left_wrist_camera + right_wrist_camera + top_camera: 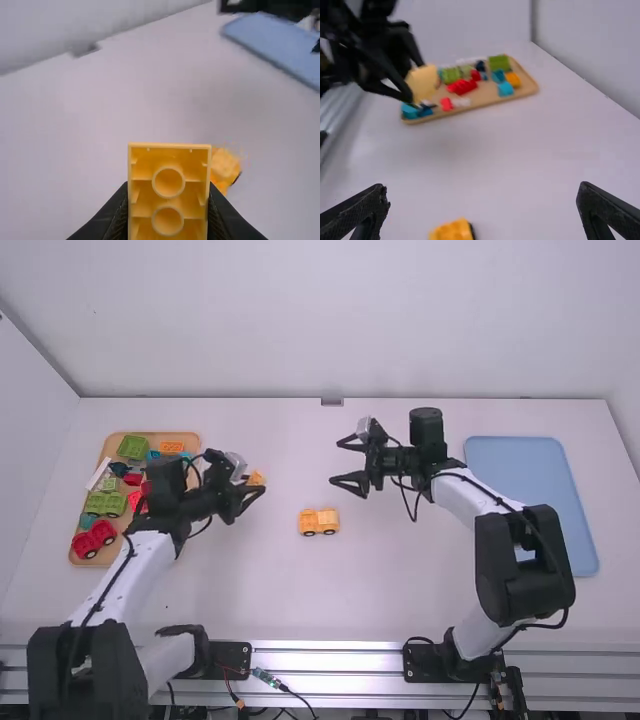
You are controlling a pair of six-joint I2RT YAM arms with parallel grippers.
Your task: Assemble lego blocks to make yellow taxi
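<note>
Counting two grippers, one yellow wheeled vehicle (318, 521), one loose yellow block in hand, two trays. Clamping the yellow block (168, 200) firmly between the fingertips of the left gripper (254, 482), raised near the wooden tray. Noting two hollow round tubes inside its open, square-edged underside. Finding the right gripper (336, 461) with fingers spread wide, gripping nothing, beyond the vehicle and toward its right.

Seeing the vehicle resting upright on the white table (400, 580), mid-table, between the two arms; counting two dark wheels on its near side.

Logging one tan wooden tray (110, 445) at far left, round-cornered, holding mixed pieces. Tallying inside: one red wheeled piece (94, 538), one long white piece (98, 473), one orange block (172, 446), several green, blue and smaller red ones; losing a full count behind the left arm. Marking green block (132, 446) at the tray's far end, looking smooth and glossy.

Recording one pale blue tray (530, 470) at far right, flat, matte, rounded at its corners, lying partly behind the right arm.
</note>
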